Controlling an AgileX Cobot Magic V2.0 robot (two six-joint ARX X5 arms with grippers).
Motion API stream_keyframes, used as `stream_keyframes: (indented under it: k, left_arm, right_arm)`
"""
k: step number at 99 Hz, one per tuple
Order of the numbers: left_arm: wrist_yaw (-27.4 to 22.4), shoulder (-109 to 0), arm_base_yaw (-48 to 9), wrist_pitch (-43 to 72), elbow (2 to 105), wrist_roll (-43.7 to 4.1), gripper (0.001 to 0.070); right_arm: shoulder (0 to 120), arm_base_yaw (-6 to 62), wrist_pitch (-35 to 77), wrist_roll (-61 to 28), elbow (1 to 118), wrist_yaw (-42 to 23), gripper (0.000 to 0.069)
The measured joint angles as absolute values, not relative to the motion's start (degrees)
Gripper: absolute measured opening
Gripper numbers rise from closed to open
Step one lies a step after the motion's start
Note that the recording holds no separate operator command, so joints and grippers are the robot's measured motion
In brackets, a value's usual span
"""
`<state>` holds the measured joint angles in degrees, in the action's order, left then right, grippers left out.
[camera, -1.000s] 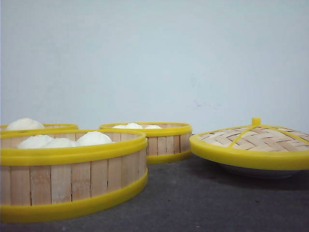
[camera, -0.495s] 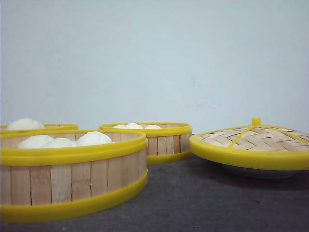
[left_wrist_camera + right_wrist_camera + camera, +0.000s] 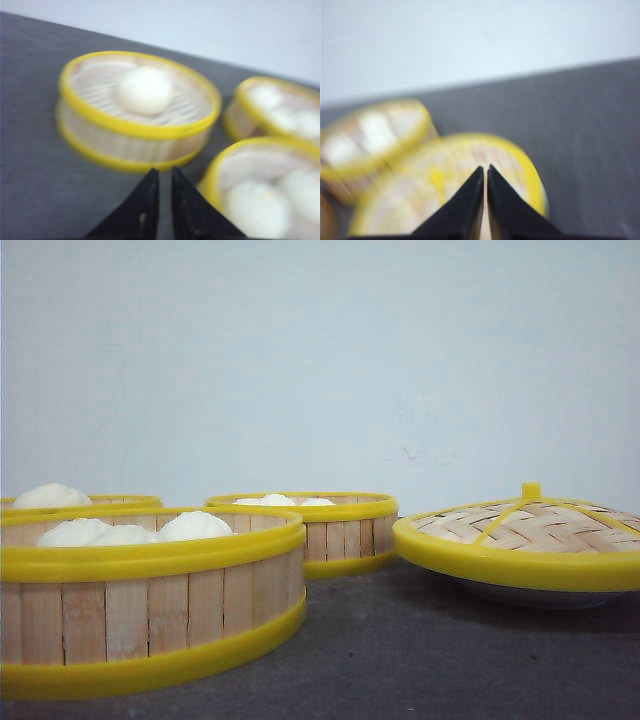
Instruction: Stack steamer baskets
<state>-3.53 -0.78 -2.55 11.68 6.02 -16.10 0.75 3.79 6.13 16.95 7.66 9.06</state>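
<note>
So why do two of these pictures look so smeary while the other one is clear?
Front view: sharp and evenly lit, with the steamer baskets and the lid crisp. Left wrist view: the baskets are softly smeared. Right wrist view: blurriest, the lid a yellow smudge behind the right gripper.

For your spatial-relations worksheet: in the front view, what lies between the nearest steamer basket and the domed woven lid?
Another steamer basket, set farther back, and bare dark tabletop show between the nearest steamer basket and the lid.
</note>
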Motion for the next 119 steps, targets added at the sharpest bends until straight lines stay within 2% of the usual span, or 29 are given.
stream_keyframes:
  k: [11, 21, 52, 72, 105, 109, 112, 116, 119]
  left_arm:
    - [-4.5, -2.5, -2.5, 11.8, 15.1, -18.6, 0.0018]
    - [-4.4, -6.7, -2.5, 14.4, 23.9, -18.3, 0.0018]
    - [-6.4, -27.1, -2.5, 32.1, 45.8, -8.0, 0.0018]
    - [-6.4, -35.6, -2.5, 38.0, 47.8, -2.4, 0.0018]
    - [-6.4, -39.8, -2.5, 41.0, 47.8, -1.0, 0.0034]
    - [-6.4, -40.0, -2.5, 41.1, 47.8, -1.0, 0.0075]
    - [-6.4, -40.0, -2.5, 41.1, 47.8, -1.0, 0.0124]
    - [-6.4, -40.0, -2.5, 41.1, 47.8, -1.0, 0.0207]
    - [-6.4, -40.0, -2.5, 41.1, 47.8, -1.0, 0.0276]
  right_arm:
    - [3.0, 3.8, 7.8, 19.6, 17.3, 9.3, 0.0008]
    - [8.3, 3.8, 12.8, 19.7, 26.0, 9.3, 0.0008]
    - [30.5, 3.8, 29.0, 12.4, 45.7, 10.5, 0.0008]
    - [42.1, 3.8, 34.1, 8.7, 47.2, 10.5, 0.0008]
    - [48.9, 3.8, 38.6, 5.8, 47.2, 10.5, 0.001]
    - [48.9, 3.8, 38.6, 5.7, 47.2, 10.5, 0.0032]
    - [48.9, 3.8, 38.5, 5.7, 47.2, 10.5, 0.0076]
    - [48.9, 3.8, 38.6, 5.7, 47.2, 10.5, 0.0169]
    - [49.0, 3.8, 38.6, 5.7, 47.2, 10.5, 0.0273]
